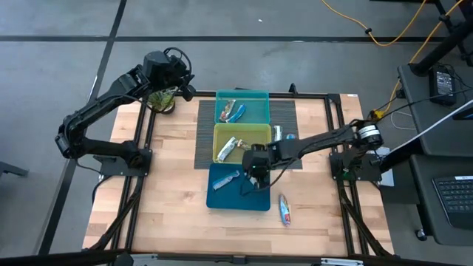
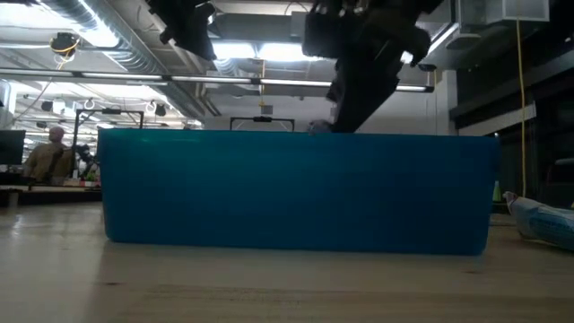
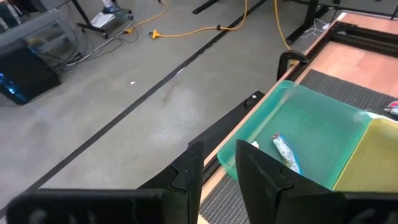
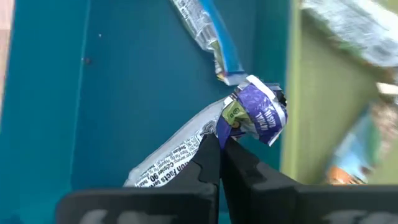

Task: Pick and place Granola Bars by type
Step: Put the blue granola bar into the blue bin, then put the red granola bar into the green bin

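While the wooden table [image 1: 177, 199] keeps wide bare board on its left side and along its near edge, the middle is crowded: three bins sit wall to wall in a line running far to near, w/ no gap between them. Teal bin [image 1: 255, 102] is farthest, w/ bars inside; yellow-green bin [image 1: 251, 131] is in the middle, also w/ bars; blue bin [image 1: 222, 199] is nearest.

Left arm waits off the table's far-left corner, left gripper [image 1: 182, 83] over a small pot; its fingers [image 3: 261, 171] stand a little apart, holding nothing.

Right arm reaches across from the right; right gripper [image 1: 255, 176] hangs over the blue bin's right half, close to the wall shared w/ the yellow-green bin. Its fingers [image 4: 239, 168] are pinched tight on a granola bar [image 4: 186, 152], white-silver wrapper w/ a purple end, above the bin floor. A blue-edged bar [image 4: 208, 34] lies in the same bin. One loose bar [image 1: 284, 209] lies on open board right of the blue bin.
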Robot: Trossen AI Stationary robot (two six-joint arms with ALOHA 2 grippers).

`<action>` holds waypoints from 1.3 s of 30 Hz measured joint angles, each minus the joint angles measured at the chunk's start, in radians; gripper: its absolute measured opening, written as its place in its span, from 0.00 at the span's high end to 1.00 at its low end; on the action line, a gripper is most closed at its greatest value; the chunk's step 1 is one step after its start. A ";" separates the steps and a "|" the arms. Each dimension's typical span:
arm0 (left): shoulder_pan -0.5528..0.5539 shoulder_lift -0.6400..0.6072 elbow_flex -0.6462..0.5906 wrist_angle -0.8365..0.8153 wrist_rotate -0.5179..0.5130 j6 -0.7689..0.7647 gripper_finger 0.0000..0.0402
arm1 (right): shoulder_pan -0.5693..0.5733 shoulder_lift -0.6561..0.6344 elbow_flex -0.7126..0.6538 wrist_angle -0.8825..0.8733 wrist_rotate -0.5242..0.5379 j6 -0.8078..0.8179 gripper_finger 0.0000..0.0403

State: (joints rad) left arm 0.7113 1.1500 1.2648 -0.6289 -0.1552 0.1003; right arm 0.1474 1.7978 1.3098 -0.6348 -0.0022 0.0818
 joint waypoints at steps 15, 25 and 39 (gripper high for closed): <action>0.000 0.002 0.000 -0.021 0.001 0.026 0.79 | -0.006 0.069 0.000 0.052 -0.072 0.013 0.97; 0.000 0.002 0.000 -0.021 0.001 0.026 0.79 | -0.007 0.069 0.000 0.064 -0.070 0.086 0.84; 0.000 0.002 0.000 -0.042 0.005 0.045 0.79 | 0.120 -0.144 0.001 -0.166 0.217 0.585 0.70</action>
State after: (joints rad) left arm 0.7115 1.1519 1.2650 -0.6708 -0.1503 0.1452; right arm 0.2678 1.6543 1.3109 -0.8012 0.2145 0.6671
